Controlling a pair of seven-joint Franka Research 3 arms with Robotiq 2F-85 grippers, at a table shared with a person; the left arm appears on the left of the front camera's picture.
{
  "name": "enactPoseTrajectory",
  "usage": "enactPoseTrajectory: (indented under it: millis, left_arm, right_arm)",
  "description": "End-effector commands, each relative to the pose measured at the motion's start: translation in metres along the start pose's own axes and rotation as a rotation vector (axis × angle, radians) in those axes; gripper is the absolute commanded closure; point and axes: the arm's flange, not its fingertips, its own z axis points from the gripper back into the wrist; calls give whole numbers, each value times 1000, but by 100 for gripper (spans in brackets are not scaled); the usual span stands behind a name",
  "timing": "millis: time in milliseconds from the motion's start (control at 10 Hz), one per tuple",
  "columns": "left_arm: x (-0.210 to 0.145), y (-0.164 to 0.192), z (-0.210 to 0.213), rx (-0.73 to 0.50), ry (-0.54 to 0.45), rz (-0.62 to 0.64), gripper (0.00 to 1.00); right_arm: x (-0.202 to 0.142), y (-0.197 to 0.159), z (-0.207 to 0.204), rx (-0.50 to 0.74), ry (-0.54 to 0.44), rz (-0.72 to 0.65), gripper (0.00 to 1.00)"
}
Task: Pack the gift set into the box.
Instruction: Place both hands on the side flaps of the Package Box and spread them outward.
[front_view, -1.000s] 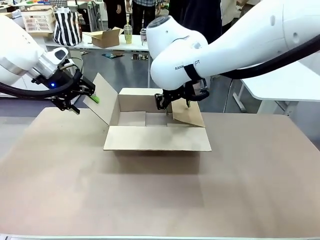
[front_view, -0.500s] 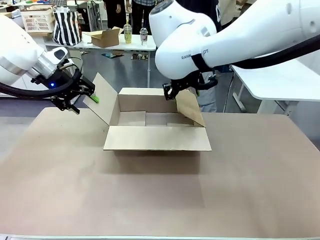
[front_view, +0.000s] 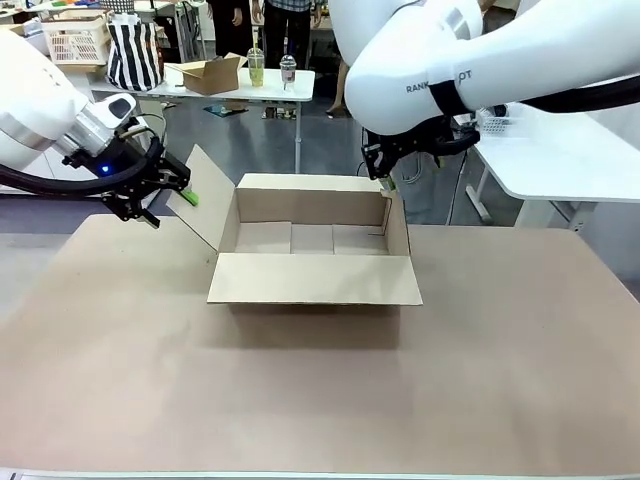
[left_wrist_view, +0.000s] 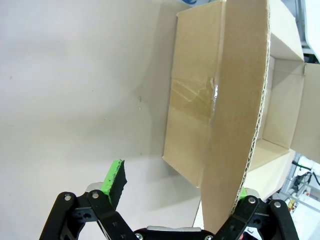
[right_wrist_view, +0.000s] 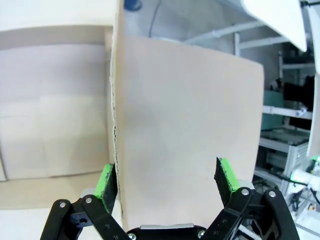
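My left gripper (front_view: 168, 205) sits out at my left, tilted inward, fingers spread wide. My right arm (front_view: 500, 60) arches in high, right gripper (front_view: 384, 176) pointing down, also spread.

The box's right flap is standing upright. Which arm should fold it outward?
Right. The right gripper, open, straddles the right flap's edge; the left gripper sits at the opposite, already splayed left flap.

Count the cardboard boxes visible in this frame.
2. The box sits open in the middle of the brown table; a smaller open carton stands on the white table far behind. More could be hidden in the background.
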Motion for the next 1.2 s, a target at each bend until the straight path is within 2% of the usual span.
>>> enactPoseTrajectory:
  millis: [0, 400, 500, 600, 800, 1000, 1100]
  left_arm:
    - [-1, -1, 2, 12, -7, 10, 0]
    - [-1, -1, 2, 12, -7, 10, 0]
    - [-1, -1, 2, 12, -7, 10, 0]
    - [-1, -1, 2, 12, -7, 10, 0]
    - [-1, -1, 2, 12, -7, 10, 0]
    - [-1, -1, 2, 12, -7, 10, 0]
    - [-1, -1, 2, 12, -7, 10, 0]
  right_arm:
    - [6, 10, 6, 8, -11, 18, 0]
    - [0, 9, 3, 9, -4, 13, 0]
    - [-1, -14, -12, 36, 32, 11, 0]
    - [-4, -39, -23, 75, 87, -96, 0]
    - [-13, -77, -36, 165, 92, -170, 0]
    - [-20, -100, -63, 389, 75, -127, 0]
    - [-23, -111, -91, 517, 91, -158, 0]
